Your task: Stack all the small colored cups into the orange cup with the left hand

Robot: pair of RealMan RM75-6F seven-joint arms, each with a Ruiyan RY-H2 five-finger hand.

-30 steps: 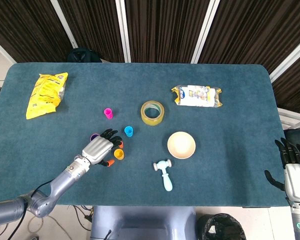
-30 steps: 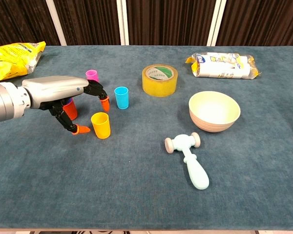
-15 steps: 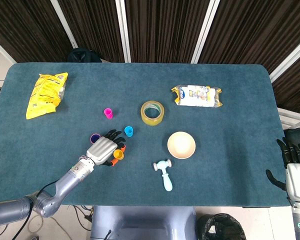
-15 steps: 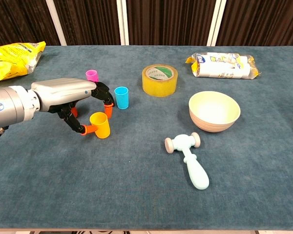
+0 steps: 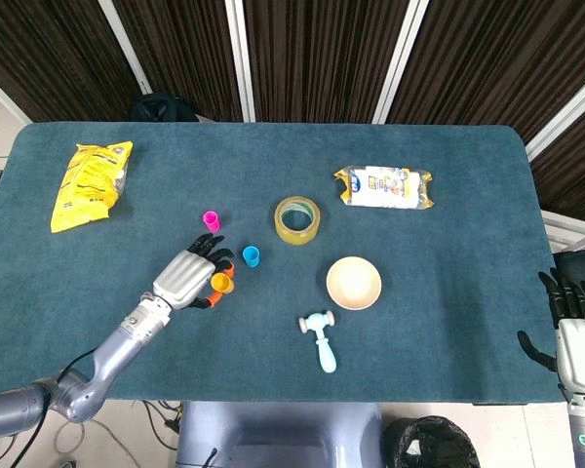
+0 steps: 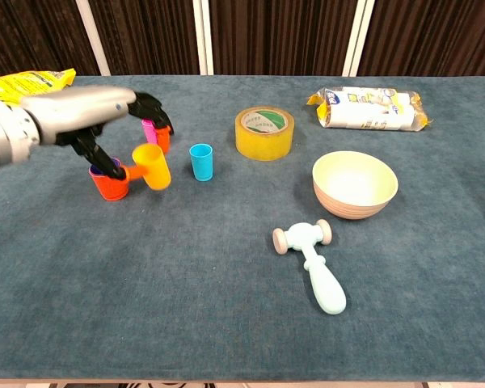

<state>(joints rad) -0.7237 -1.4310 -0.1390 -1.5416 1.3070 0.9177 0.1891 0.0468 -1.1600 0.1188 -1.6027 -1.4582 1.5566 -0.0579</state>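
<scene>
One yellow cup (image 6: 151, 166), earlier standing on the worktop (image 6: 226, 307), had been lifted by the left hand (image 6: 89, 121), which pinched it just beside the orange cup (image 6: 109, 184) at left; the right hand (image 5: 570, 327) stayed open at the lower right edge.

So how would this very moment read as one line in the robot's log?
left hand: holds yellow cup, lifted, tilted | orange cup: on table, purple inside | blue cup: waiting | right hand: idle, open

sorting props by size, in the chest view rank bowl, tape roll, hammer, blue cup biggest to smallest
1. bowl
2. hammer, longest, though it lies nearest the camera, so it is unsure against the tape
3. tape roll
4. blue cup, clearly smallest
</scene>
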